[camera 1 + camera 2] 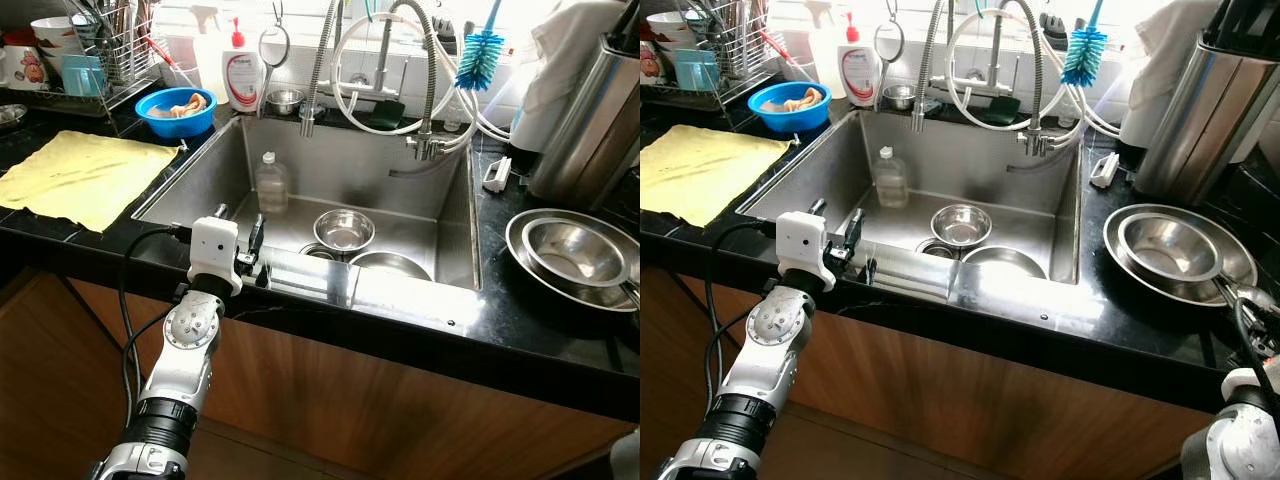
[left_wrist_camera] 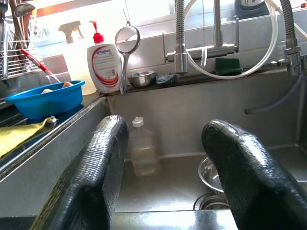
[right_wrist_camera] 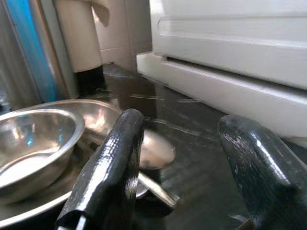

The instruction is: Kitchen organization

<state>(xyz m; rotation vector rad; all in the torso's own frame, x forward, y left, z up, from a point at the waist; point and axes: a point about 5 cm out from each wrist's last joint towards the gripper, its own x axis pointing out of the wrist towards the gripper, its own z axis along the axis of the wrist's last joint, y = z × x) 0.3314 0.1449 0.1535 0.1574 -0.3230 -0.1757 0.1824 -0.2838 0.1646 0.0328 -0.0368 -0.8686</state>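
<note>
**My left gripper parted over the front edge of the sink**

I held my left gripper (image 1: 250,250) at the front rim of the steel sink (image 1: 200,170), toward its 7 o'clock corner, with my two black fingers (image 2: 96,177) spread apart and nothing between them. Through the gap I looked straight at a small clear bottle (image 2: 143,151) standing upright on the sink floor near the back wall, at about 10 o'clock in the basin. A small steel bowl (image 1: 344,229) sat at the middle of the basin, and a second one (image 1: 390,264) lay just beside it at 5 o'clock, close to the front wall.

On the black counter at 9 o'clock from the sink lay a yellow cloth (image 1: 85,175), spread flat. Beyond it, at 11 o'clock, stood a blue bowl (image 1: 175,110) and a white soap bottle with a red pump (image 1: 243,70). A blue bottle brush (image 1: 481,55) hung at 1 o'clock above the taps.

At 3 o'clock from the sink sat nested steel bowls (image 1: 1180,255) on the counter. My right gripper (image 3: 182,158) hovered low just beside them, fingers apart, empty
</note>
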